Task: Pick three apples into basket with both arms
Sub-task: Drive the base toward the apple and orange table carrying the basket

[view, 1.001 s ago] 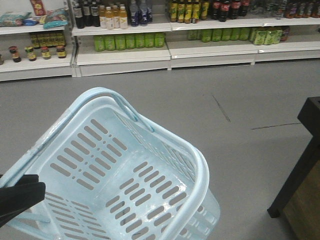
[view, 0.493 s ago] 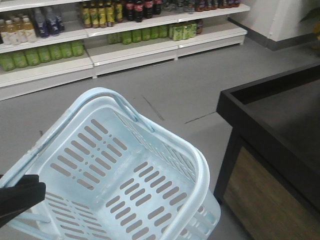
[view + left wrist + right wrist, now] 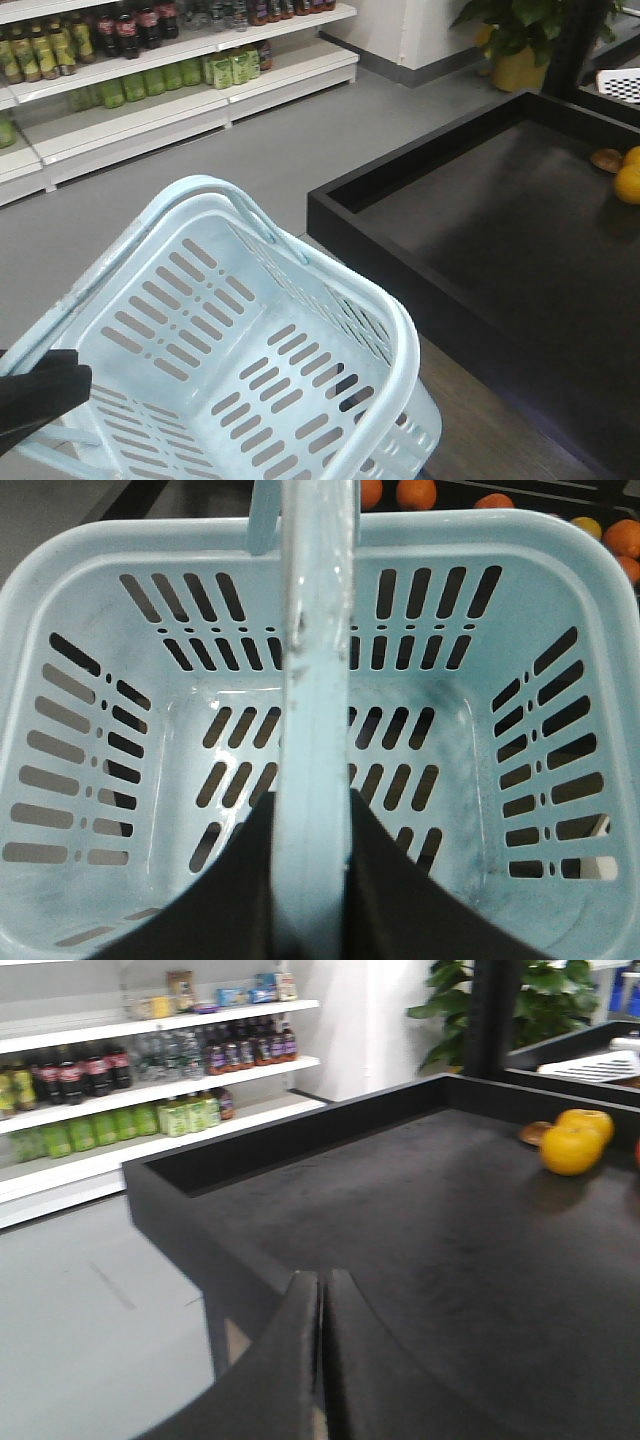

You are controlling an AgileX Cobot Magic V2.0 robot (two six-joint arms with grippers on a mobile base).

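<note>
With the left hand (image 3: 312, 880) pinching the hinged handle (image 3: 315, 680) of the empty pale blue slotted plastic basket (image 3: 400, 340), the right hand (image 3: 322, 1300) pressed together on nothing and no dark red apples in view, the tilted basket may clip the black table (image 3: 480, 250) rim if it swings.

- One basket (image 3: 402, 335).
- Two black display tables (image 3: 480, 235).
- Two whole oranges (image 3: 570, 1148) in the right wrist view; the left wrist view shows more, cut off by the edge.
- One potted plant (image 3: 515, 25).
- Bottles (image 3: 130, 88) on the shelves (image 3: 150, 118): too many to count.
</note>
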